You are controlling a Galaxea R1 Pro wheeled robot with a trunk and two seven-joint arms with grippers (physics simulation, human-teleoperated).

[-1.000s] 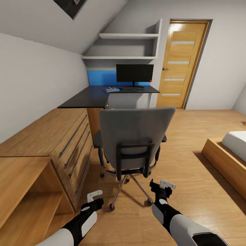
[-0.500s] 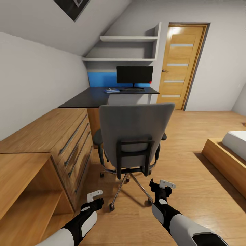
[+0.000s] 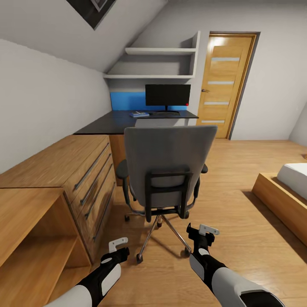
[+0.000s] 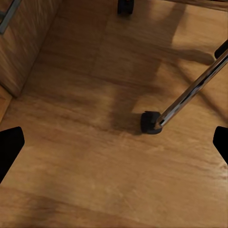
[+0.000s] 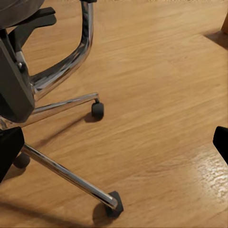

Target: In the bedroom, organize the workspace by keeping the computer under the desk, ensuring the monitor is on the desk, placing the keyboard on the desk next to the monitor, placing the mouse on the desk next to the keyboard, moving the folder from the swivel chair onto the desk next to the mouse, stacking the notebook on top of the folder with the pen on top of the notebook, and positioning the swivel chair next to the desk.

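Pushed deskward, swivel chair [image 3: 168, 166] stands just beyond right gripper [image 3: 204, 233].

Swivel chair [image 3: 168, 166] blocks the desk [image 3: 123, 121]; open floor [image 3: 230, 200] rightward.

grey swivel chair [image 3: 168, 164] upright, back to camera, monitor [image 3: 167, 95] on desk [image 3: 115, 123]

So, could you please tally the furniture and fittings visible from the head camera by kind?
Swivel chair: 1
Desk: 1
Monitor: 1
Wooden chest: 1
Wall shelves: 2
Door: 1
Bed: 1
Total: 8
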